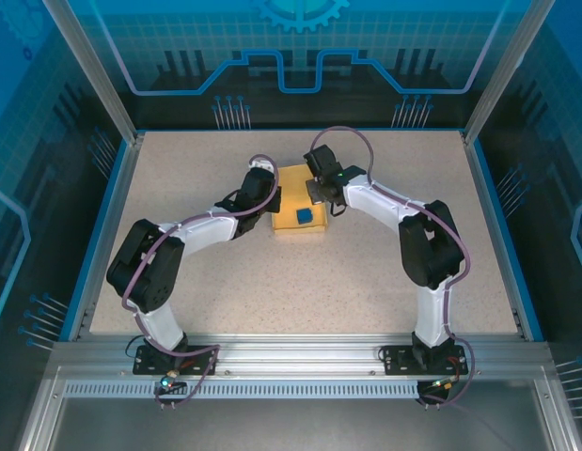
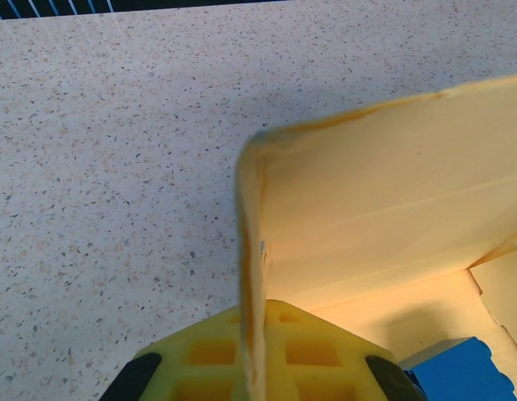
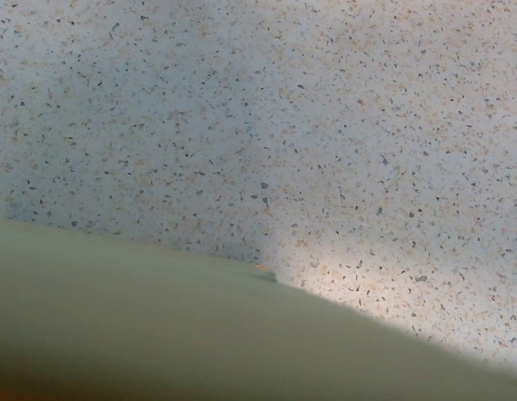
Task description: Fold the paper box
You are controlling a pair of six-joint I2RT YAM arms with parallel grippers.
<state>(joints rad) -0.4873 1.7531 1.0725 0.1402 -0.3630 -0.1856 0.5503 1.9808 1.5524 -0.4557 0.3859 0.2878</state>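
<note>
The paper box point(image 1: 292, 225) sits on the speckled table point(image 1: 272, 291), a little beyond the middle, between the two arms. Its walls are partly raised and its top is open. A small blue cube point(image 1: 304, 215) lies inside on its floor.

The left arm point(image 1: 192, 230) reaches in from the left, and the left fingers point(image 1: 272, 202) meet the box's left side. In the left wrist view, the yellow waffle-patterned left fingers point(image 2: 304, 359) are pressed together on the upright edge of a cardboard wall (the thin edge runs straight down between the two pads). That wall of the paper box point(image 2: 383, 192) stands up and bends away to the right, with the blue cube point(image 2: 454, 372) at the lower right inside it and bare table point(image 2: 116, 167) to the left.

The right arm point(image 1: 403, 211) curves in from the right, its right fingers point(image 1: 319, 193) at the box's far right edge. They are pressed together, though I cannot tell whether cardboard is caught between them. The right wrist view looks down on the table point(image 3: 283, 109), with a blurred pale surface point(image 3: 158, 326) very close across the bottom.
</note>
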